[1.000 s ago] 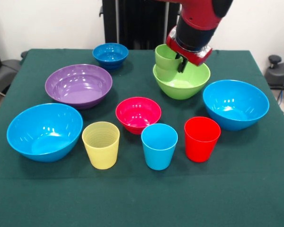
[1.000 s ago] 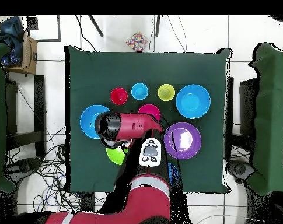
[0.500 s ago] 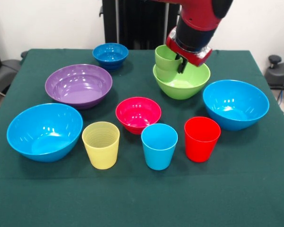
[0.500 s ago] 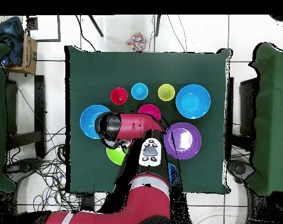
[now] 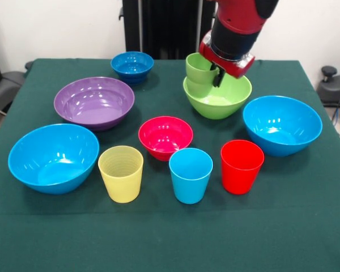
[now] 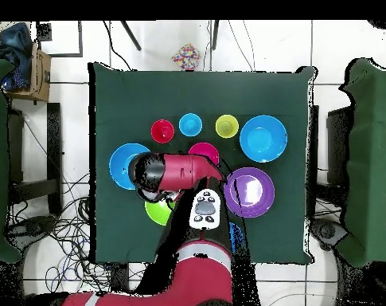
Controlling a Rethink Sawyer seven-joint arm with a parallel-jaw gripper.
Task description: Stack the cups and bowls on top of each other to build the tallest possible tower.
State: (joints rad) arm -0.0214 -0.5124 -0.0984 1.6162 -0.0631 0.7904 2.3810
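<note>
Hovering over the lime-green bowl [image 5: 217,96], the gripper [image 5: 216,75] hung from the red and black arm [image 5: 238,25] with its dark fingertips closed on the green cup's rim. The green cup sat upright inside the lime-green bowl, against that bowl's camera-left inner wall, directly below and just camera-left of the gripper. In the overhead view the arm [image 6: 176,171] covered most of this bowl, leaving only a green crescent [image 6: 157,212] showing.

Next nearest, camera-right and toward the camera from the gripper, stood one large light blue bowl [image 5: 281,124], close beside the lime-green bowl but not touching. The small dark blue bowl [image 5: 132,66] lay camera-left of the gripper, at about the same depth on the table [image 5: 306,226].

Further toward the camera, below and left of the gripper, rested the pink-red bowl [image 5: 165,136] and the purple bowl [image 5: 94,102]. Beyond those, in the row nearest the camera and well apart from the gripper, stood the red cup [image 5: 241,166], the light blue cup [image 5: 190,174] and the pale yellow cup [image 5: 120,173], all upright and separate. Farthest from the gripper, at the camera-left near corner, sat the second large light blue bowl [image 5: 53,157].
</note>
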